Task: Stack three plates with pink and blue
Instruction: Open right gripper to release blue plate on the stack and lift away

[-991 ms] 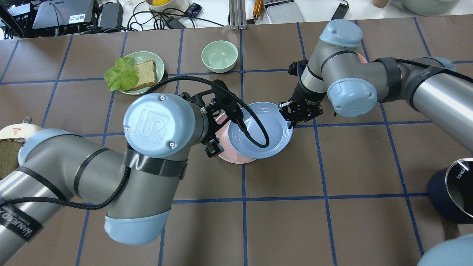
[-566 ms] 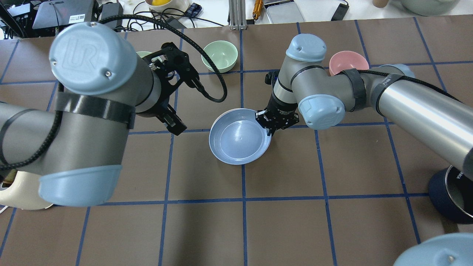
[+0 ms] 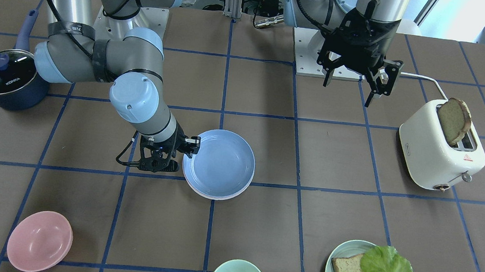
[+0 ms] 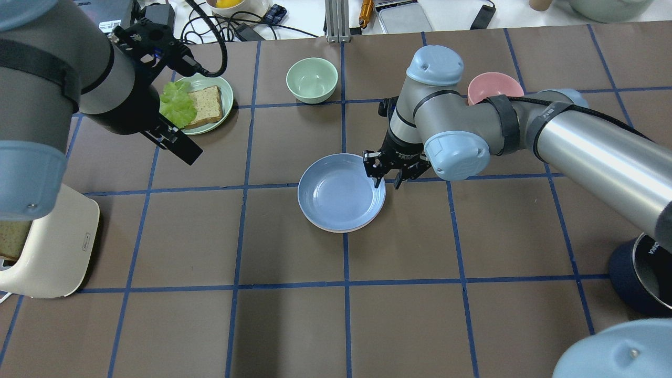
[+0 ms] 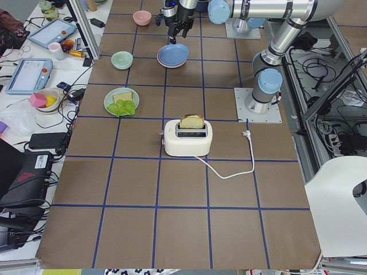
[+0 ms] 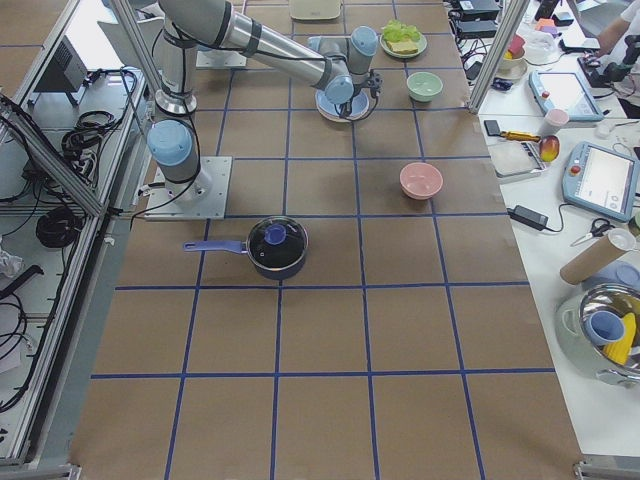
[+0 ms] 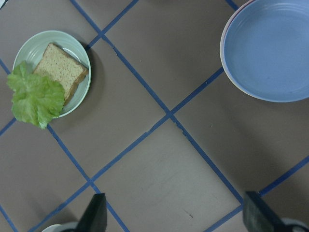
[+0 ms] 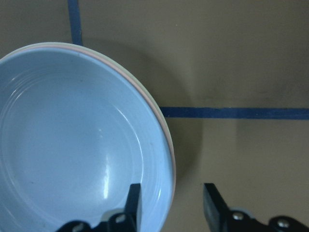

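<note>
Both jaws agape: right jaws astride the rim of the blue plate, pink plate beneath; left jaws aloft.

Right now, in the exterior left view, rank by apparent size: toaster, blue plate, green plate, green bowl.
1. toaster
2. green plate and blue plate: close in size. The green one is nearer the camera, so I won't rank them.
3. green bowl
</note>
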`<action>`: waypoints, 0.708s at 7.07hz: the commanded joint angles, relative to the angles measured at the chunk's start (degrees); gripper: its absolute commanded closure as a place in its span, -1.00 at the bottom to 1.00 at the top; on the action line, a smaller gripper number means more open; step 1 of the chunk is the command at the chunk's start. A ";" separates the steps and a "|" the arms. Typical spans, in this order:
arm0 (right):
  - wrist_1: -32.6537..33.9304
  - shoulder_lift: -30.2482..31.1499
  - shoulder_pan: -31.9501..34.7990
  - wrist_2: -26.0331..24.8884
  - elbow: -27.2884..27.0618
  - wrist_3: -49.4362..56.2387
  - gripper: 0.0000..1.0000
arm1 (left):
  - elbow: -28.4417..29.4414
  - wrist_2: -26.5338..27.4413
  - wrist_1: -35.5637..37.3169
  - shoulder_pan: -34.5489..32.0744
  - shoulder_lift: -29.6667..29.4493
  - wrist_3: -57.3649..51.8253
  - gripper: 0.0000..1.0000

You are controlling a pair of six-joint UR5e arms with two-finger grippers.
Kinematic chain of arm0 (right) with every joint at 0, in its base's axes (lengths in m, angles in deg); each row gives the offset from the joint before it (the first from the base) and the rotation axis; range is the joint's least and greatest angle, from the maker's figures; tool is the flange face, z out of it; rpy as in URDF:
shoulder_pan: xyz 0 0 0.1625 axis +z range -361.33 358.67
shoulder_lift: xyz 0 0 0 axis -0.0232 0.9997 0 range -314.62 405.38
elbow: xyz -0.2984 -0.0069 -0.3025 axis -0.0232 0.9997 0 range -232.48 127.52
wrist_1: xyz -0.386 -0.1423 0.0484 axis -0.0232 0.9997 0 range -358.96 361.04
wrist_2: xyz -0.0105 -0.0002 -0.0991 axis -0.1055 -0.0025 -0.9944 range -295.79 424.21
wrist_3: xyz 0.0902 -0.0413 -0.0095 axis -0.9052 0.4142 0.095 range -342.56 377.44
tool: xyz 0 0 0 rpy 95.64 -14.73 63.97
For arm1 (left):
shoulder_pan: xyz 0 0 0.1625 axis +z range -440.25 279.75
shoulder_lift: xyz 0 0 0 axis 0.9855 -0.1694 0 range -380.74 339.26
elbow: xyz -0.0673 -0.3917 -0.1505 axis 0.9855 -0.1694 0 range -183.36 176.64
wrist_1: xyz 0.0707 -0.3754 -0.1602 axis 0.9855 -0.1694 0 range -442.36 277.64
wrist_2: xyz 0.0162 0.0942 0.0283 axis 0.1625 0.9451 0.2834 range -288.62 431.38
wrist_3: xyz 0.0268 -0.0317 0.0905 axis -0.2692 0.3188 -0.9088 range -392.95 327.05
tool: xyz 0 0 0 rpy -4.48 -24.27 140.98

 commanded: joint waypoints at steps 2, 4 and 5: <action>-12.80 7.27 -4.07 -3.49 9.19 4.30 -1.00 | 1.02 0.48 -2.08 1.69 0.02 12.50 -1.00; -24.15 16.04 -10.74 -8.93 11.67 12.28 -1.00 | 1.02 -0.30 -5.40 5.20 0.20 16.71 -1.00; -27.77 21.40 -12.43 -9.30 11.41 13.36 -1.00 | 1.28 -0.22 -7.77 5.21 0.46 19.43 -1.00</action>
